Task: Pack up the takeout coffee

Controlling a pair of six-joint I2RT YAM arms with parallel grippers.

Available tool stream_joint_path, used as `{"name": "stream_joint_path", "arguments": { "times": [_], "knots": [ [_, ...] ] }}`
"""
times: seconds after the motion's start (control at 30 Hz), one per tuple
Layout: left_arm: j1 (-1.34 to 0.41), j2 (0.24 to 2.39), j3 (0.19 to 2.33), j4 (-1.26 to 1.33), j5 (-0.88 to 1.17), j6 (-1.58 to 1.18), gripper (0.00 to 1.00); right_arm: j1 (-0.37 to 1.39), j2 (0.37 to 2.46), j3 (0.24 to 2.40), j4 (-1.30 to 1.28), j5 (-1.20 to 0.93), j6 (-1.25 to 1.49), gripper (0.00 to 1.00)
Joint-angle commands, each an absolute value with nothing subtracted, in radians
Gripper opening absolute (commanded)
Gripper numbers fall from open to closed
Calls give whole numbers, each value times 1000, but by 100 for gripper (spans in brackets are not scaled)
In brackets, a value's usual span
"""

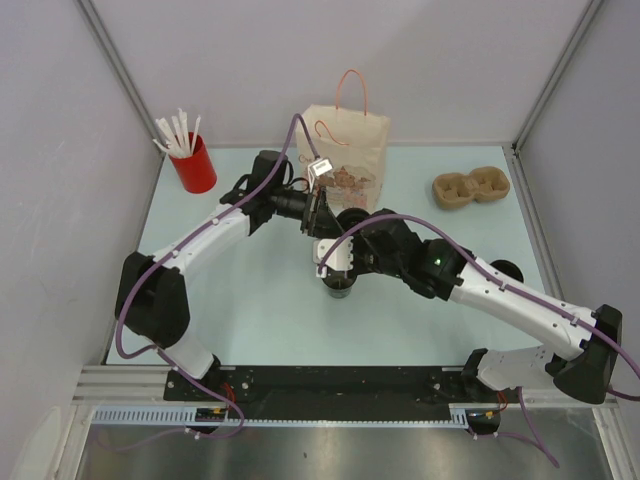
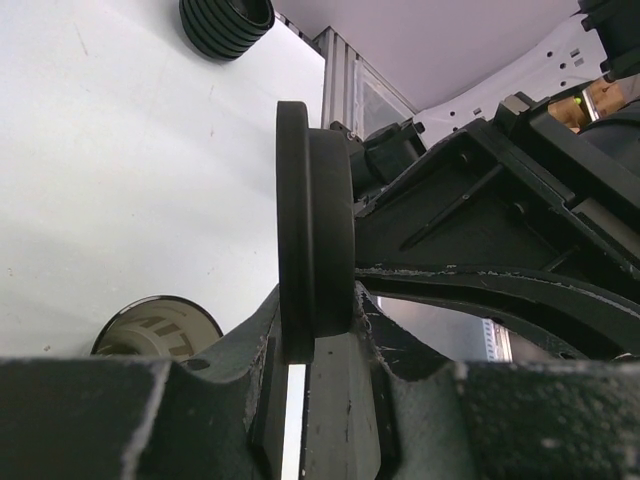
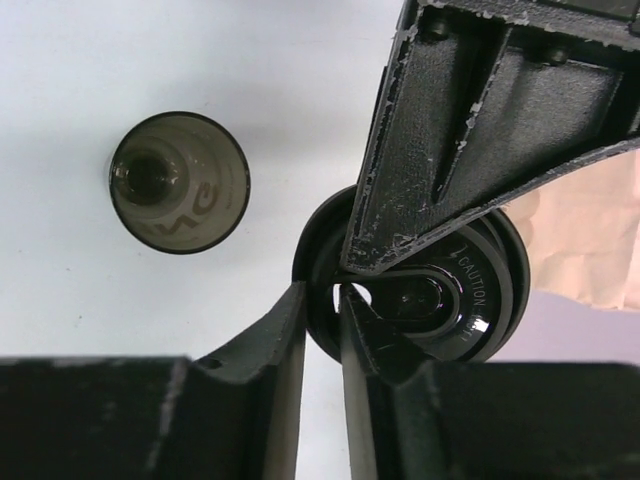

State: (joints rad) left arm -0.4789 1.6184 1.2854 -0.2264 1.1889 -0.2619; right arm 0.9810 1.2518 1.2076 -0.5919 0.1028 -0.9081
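1. Coffee cup point(image 1: 340, 286) stands upright on the surface point(image 1: 250, 310) near the middle. Its mouth is open with no lid on it, and it is on the near side of the paper bag point(image 1: 345, 150).
2. Both claws meet just beyond the coffee cup and share 1 black lid point(image 3: 470, 300). The left claw point(image 2: 315, 335) is clamped on the lid, which sits edge-on between its 2 fingers in the left wrist view.
3. The right claw point(image 3: 322, 305) has its 2 fingers drawn close on either side of the lid's rim and looks pinched on it.
4. The relation that matters shows in the right wrist view: the coffee cup lies off to the left of the lid, apart from it and not under it. Its long axis runs straight up, so that camera looks down into the mouth.
5. In the top view the right claw is the nearer of the 2 to the coffee cup, almost over its far edge. The left claw sits farther back, toward the paper bag.
6. My judgement is that the lid has to travel sideways until it is centred over the mouth and level before any pressing. The paper bag comes after that.
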Motion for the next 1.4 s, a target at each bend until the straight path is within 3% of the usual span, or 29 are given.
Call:
{"name": "stream_joint_path", "arguments": {
  "times": [0.0, 0.23, 0.37, 0.43, 0.5, 0.7, 0.8, 0.93, 1.2, 1.37],
  "knots": [
    [-483, 1602, 1315, -169, 1305, -304, 1, 997, 1273, 1192, -537, 147, -920, 18],
    [-480, 1594, 1307, -149, 1316, -316, 11, 1005, 1272, 1190, -535, 155, -920, 0],
    [-466, 1585, 1305, -144, 1307, -310, 37, 1006, 1256, 1192, -564, 126, -916, 0],
    [-450, 1575, 1310, -173, 1310, -284, 43, 1009, 1246, 1192, -581, 92, -908, 0],
    [-431, 1566, 1316, -204, 1295, -227, 56, 1008, 1229, 1192, -607, 59, -902, 0],
    [-368, 1528, 1345, -276, 1267, -161, 71, 1006, 1193, 1192, -689, -53, -891, 0],
    [-335, 1526, 1422, -432, 1227, -33, 80, 989, 1184, 1192, -716, -101, -887, 0],
    [-279, 1500, 1450, -563, 1154, 110, 99, 954, 1184, 1197, -733, -159, -873, 0],
    [-218, 1381, 1464, -788, 1010, 349, 99, 802, 1285, 1261, -741, -353, -819, 0],
    [-216, 1186, 1217, -591, 844, 362, 99, 752, 1396, 1359, -776, -462, -759, 0]
  ]
}}
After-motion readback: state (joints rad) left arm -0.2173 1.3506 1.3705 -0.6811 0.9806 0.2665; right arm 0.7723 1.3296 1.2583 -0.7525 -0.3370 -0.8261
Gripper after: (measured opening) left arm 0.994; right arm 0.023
